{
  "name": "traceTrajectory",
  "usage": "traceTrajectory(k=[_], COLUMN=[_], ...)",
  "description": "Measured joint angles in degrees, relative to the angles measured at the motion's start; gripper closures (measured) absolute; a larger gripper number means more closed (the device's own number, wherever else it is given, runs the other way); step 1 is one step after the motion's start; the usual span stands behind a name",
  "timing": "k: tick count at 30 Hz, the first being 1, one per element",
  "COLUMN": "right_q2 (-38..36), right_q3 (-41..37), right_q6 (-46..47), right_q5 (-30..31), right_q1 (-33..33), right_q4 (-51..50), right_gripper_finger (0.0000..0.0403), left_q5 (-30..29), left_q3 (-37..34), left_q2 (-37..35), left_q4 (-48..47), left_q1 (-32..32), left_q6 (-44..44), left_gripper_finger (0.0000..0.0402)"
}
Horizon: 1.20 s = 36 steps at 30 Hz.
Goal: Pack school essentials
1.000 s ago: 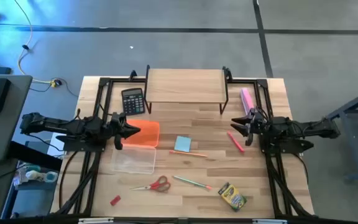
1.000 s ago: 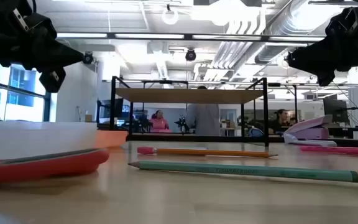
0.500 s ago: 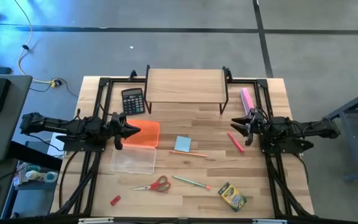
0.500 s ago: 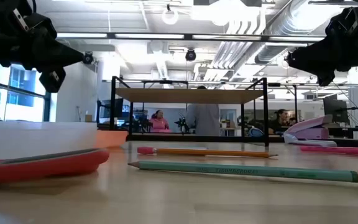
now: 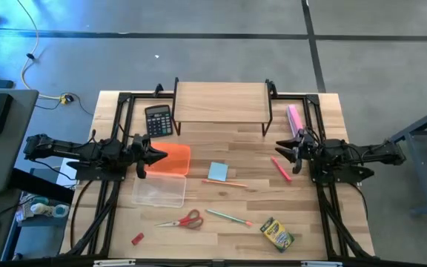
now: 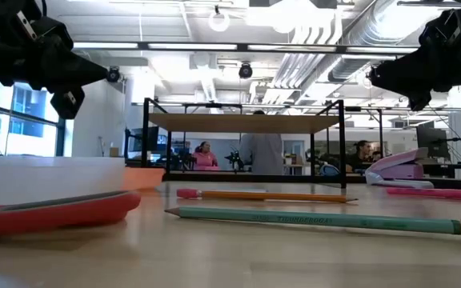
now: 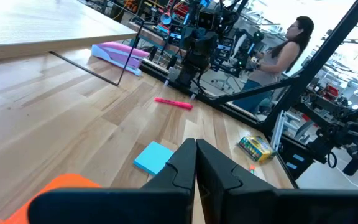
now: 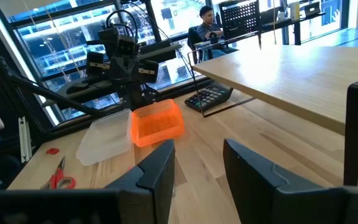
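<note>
On the wooden table lie red-handled scissors [image 5: 182, 219], a green pencil [image 5: 228, 216], an orange pencil [image 5: 224, 182], a light blue notepad [image 5: 218, 171], a pink pen [image 5: 281, 168], a tiny red eraser [image 5: 137, 238] and a yellow-green crayon box [image 5: 276, 233]. My left gripper [image 5: 158, 156] hovers shut at the table's left side, above the near edge of an orange container [image 5: 173, 159]. My right gripper [image 5: 279, 148] hovers at the right side, just beyond the pen, open with nothing between its fingers [image 8: 160, 165].
A clear plastic tray [image 5: 159, 192] lies next to the orange container. A black calculator [image 5: 159, 119] and a pink-and-purple stapler [image 5: 295, 119] flank a raised wooden shelf [image 5: 221, 102] at the table's far edge. People sit in the room behind the table.
</note>
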Motion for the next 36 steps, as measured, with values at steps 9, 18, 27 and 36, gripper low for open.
traceTrajectory(k=[9,18,27,36], right_q2=[0.0,0.0,0.0,0.0], right_q3=[0.0,0.0,0.0,0.0], right_q6=[0.0,0.0,0.0,0.0], right_q5=[0.0,0.0,0.0,0.0], right_q1=[0.0,0.0,0.0,0.0], right_q4=[0.0,0.0,0.0,0.0], right_gripper_finger=[0.0275,0.0275,0.0275,0.0275], left_q5=[0.0,0.0,-0.6,-2.9], left_q3=[0.0,0.0,0.0,0.0], left_q2=[0.0,0.0,0.0,0.0], left_q4=[0.0,0.0,0.0,0.0], left_q1=[0.0,0.0,0.0,0.0], left_q6=[0.0,0.0,0.0,0.0], left_gripper_finger=[0.0401,0.0401,0.0401,0.0401])
